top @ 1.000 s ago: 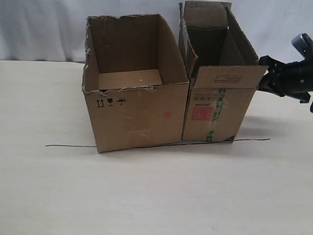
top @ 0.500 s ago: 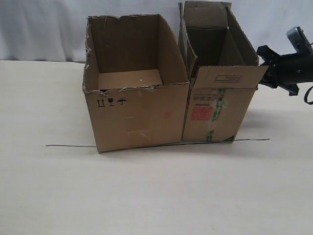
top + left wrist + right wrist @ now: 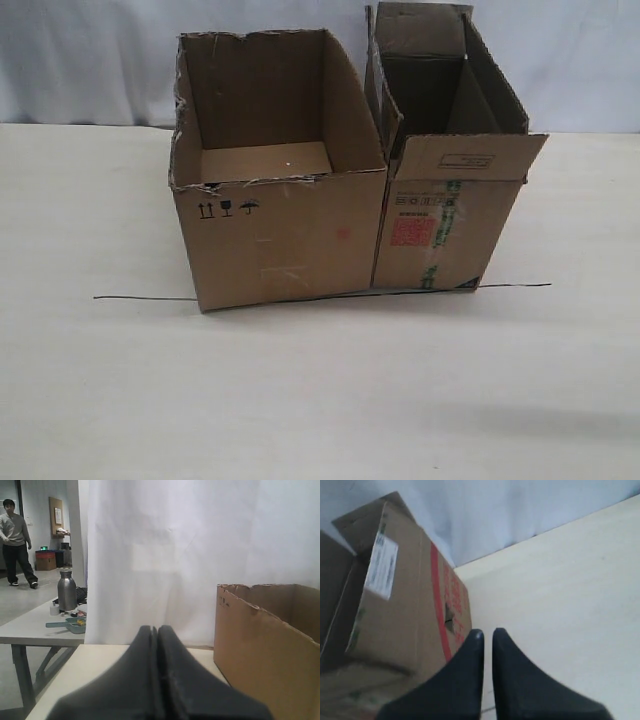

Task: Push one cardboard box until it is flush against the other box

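A pale tabletop fills the exterior view, with a white curtain hanging behind it. On the left stands the other box, wide and open-topped, with a ragged torn rim and small black handling symbols on its front. Just to its right stands the cardboard box, narrower and deeper, its flaps up; the two fronts meet at the lower corner, with a thin dark wedge between them near the rims. A thin black line runs across the table along both fronts. The left gripper has its dark fingers pressed together on nothing, with the wide box off to one side. The right gripper shows only a thin slit between its fingers, which grip nothing, just beside the narrower box's red-striped side. The narrower box's front bears a red square label and green-printed tape.
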{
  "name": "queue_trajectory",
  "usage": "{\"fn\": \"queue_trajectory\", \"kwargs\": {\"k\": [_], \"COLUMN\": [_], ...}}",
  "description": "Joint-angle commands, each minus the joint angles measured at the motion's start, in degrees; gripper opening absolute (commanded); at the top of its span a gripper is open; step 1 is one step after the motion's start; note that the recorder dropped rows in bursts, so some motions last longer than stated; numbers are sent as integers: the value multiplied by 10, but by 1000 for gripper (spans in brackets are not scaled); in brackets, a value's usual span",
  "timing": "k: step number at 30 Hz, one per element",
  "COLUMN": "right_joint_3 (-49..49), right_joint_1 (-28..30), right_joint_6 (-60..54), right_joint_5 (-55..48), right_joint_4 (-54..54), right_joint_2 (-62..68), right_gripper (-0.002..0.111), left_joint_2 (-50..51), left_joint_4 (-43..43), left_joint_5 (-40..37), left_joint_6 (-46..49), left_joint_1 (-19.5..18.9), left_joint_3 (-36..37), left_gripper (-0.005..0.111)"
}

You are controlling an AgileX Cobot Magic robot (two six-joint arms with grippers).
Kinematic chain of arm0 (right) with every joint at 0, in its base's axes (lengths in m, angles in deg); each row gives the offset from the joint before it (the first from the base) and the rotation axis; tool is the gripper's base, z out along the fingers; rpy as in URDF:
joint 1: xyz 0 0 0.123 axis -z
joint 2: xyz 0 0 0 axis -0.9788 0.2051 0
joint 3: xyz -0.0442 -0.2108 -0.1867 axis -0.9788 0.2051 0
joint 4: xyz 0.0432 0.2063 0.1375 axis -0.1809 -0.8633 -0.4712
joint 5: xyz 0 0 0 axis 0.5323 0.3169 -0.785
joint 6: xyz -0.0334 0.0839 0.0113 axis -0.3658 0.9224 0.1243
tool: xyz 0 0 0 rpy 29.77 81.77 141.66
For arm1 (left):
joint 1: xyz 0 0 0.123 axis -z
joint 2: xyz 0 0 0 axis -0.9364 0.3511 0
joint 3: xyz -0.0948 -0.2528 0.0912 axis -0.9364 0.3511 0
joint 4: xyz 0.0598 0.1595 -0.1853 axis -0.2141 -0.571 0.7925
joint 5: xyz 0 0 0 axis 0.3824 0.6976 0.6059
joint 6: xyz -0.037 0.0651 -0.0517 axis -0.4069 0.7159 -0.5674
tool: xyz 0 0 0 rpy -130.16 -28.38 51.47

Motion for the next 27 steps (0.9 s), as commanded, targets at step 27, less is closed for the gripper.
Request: {"fn": "queue_trajectory", "kwargs": {"k": [27], "right_joint_3": [307], "right_joint_1": [-169], "right_joint_6": [-127], "right_joint_5": [45], "right_joint_4": [23], "right_joint_2": [-589], "right_gripper": [5], "left_joint_2": [-2], "left_joint_4": [1], "left_joint_5": [2], "left_joint_6": [-1], "left_joint_1": [4], "left_joint_3": [2], "left_gripper": [0]}}
